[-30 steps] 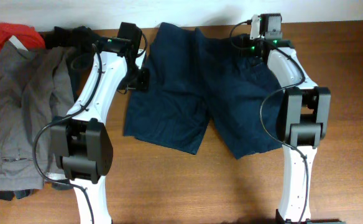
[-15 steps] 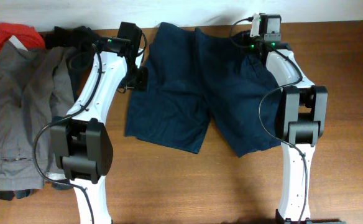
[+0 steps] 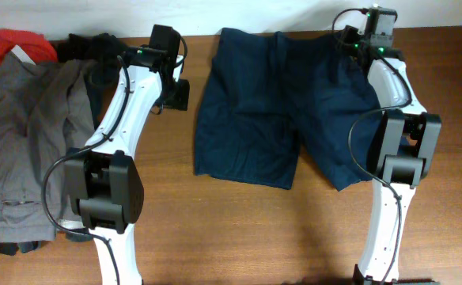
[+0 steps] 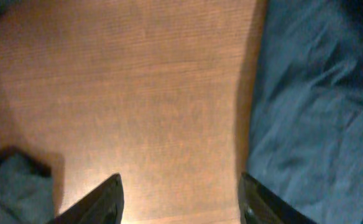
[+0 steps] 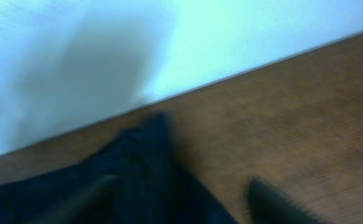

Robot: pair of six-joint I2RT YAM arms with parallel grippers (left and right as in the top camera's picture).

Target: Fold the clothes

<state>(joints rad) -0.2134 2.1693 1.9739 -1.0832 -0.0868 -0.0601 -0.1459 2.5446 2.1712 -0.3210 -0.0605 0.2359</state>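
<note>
Shorts (image 3: pixel 263 111): navy, spread flat on the surface (image 3: pixel 239 229), on the far side and right of centre. The waistband runs left to right along the far edge by the wall. Both legs point back toward the arm bases. There is creasing through the middle, and the hems are not square.

Left claw (image 3: pixel 177 93): you have it over bare wood just beside the shorts' left side seam, not touching cloth. The left wrist view shows the fingers (image 4: pixel 110 199) spread wide with nothing between them. In that view the navy edge lies off to the claw's right. This arm is the nearer one to the left waist corner and left leg.

Right claw (image 3: pixel 377 22): it sits at the far right waist corner, close to the wall line. The right wrist view is blurred. Dark cloth reaches in under the claw, but you cannot tell whether it is gripped or only straddled.

Judgement: your next move likely needs the left claw to shift sideways onto that seam. It can then carry the left half over the right along a front-to-back fold line.

Room:
- There is open wood in front of the hems.
- The far edge is tight against the wall.
- The right arm's links stand just beside the right leg's outer edge, so watch clearance there.
- Grey trousers (image 3: pixel 25 142), a black garment (image 3: pixel 85 46) and a red piece (image 3: pixel 21 43) lie at the far left, well apart from the shorts.
</note>
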